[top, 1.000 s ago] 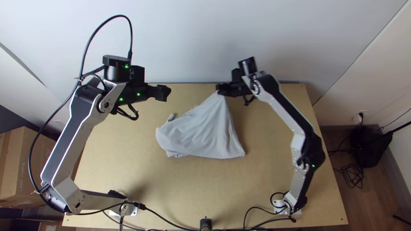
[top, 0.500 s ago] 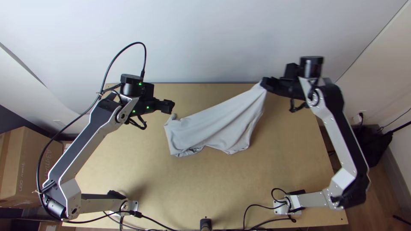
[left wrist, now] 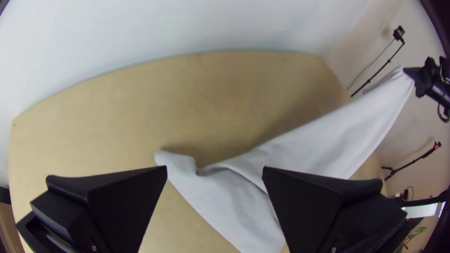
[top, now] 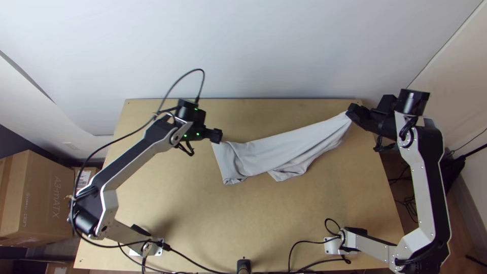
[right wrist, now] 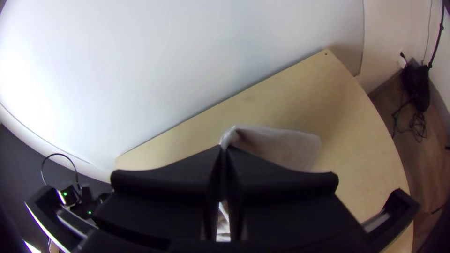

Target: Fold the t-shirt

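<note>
Count: one desk [top: 203,218], two arms, two tools, one pale grey t-shirt [top: 284,147].

T-shirt: on the far half of the desk, near the middle, stretched aslant towards the right arm [top: 431,172]. Long creases run along it; loose folds gather on its near side. One end is lifted off the wood, the other lies on the desk, folded over at its edge.

Right tool [top: 351,110]: at the far right corner of the desk, two fingers pressed together on the raised end; in the right wrist view [right wrist: 224,149] cloth pokes out past the tips.

Left tool [top: 217,136]: just beside the other end, on the left arm [top: 131,159]. Two fingers wide apart in the left wrist view [left wrist: 214,166], nothing gripped.

Floor, right side: one black bag-like object [right wrist: 416,86].
</note>
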